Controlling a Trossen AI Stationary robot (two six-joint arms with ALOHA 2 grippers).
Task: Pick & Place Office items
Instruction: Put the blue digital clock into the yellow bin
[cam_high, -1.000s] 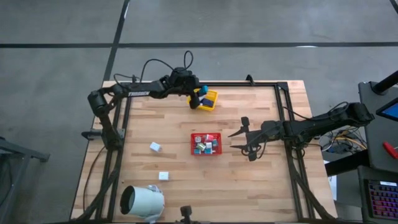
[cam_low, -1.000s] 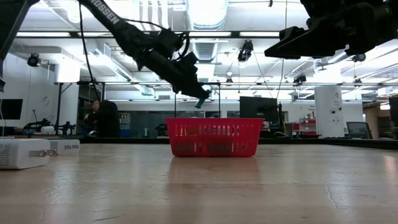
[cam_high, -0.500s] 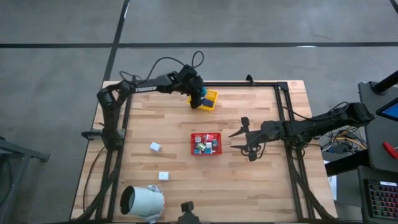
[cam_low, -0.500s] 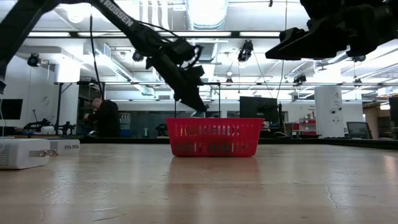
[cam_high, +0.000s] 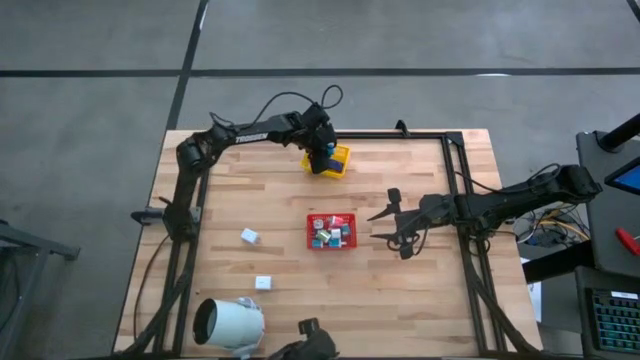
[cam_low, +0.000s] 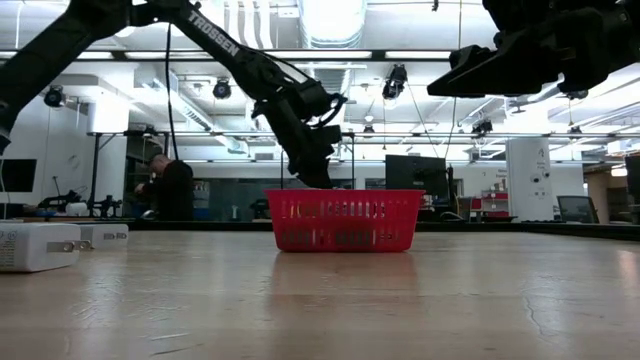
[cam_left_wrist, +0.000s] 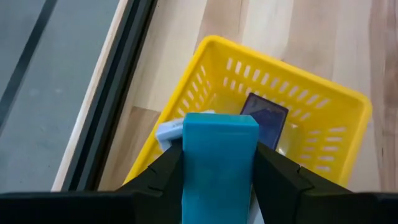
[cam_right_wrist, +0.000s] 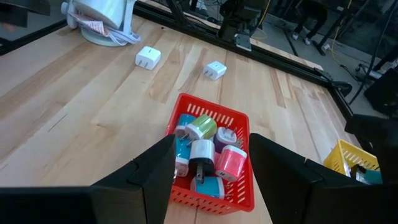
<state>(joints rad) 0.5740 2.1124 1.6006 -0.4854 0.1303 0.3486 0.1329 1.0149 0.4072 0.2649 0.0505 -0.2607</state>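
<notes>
Wooden table (cam_high: 420, 290): left wrist view shows teal piece (cam_left_wrist: 219, 162) between fingers (cam_left_wrist: 160, 175).

White lettering "TROSSEN" on dark left arm (cam_low: 215, 37), readable in low view, running along arm's upper link. Same lettering shows on that arm in high view, small but readable. No other legible text.

One tray (cam_high: 329, 232) is sitting at the table's (cam_high: 420, 300) middle, several office items (cam_right_wrist: 202, 149) lying in it. Another tray (cam_high: 338, 160) is sitting near the far edge. Two items (cam_high: 249, 236) are lying left of the middle tray, and a cylinder (cam_high: 228, 324) is lying at the near left corner.
</notes>
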